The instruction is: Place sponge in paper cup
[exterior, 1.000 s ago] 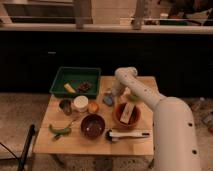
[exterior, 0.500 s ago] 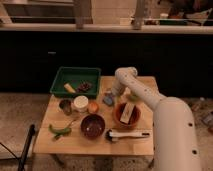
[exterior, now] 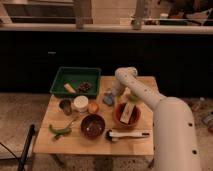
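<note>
One round orange thing lies between your gripper (exterior: 110,93) and the paper cup (exterior: 80,103). The sponge (exterior: 108,100) lies right at the gripper on the counter (exterior: 60,142); its long axis and the gripper's hold are unclear.

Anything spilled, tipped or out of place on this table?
Nothing stands out. The paper cup stands upright on the table, no spill shows, and the gripper is at the sponge, which is not in the cup.
</note>
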Controlling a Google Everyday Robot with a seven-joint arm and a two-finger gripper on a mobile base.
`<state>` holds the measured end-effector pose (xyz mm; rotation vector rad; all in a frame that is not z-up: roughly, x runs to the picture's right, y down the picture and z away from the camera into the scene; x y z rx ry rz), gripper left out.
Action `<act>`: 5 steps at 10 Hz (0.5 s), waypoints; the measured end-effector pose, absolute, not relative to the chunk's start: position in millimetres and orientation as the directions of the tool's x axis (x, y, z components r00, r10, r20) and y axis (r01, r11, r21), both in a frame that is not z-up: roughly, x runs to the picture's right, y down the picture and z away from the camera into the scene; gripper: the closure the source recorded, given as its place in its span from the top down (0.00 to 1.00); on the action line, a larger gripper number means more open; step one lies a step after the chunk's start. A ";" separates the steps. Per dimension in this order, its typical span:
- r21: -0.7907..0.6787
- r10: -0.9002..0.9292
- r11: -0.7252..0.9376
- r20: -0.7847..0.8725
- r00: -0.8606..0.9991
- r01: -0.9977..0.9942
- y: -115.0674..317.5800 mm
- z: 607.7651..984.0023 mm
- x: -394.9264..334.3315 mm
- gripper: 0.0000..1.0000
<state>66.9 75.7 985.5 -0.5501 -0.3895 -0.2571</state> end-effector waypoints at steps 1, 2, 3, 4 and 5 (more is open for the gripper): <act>-0.457 -0.134 0.823 0.424 0.896 0.339 76.0 985.4 67.2 0.64; -0.458 -0.133 0.822 0.424 0.896 0.339 76.3 985.2 67.4 0.53; -0.458 -0.133 0.822 0.423 0.896 0.339 76.1 984.7 67.9 0.44; -0.458 -0.133 0.822 0.423 0.897 0.338 75.5 984.1 68.9 0.33; -0.458 -0.131 0.824 0.420 0.898 0.335 74.7 983.3 71.5 0.24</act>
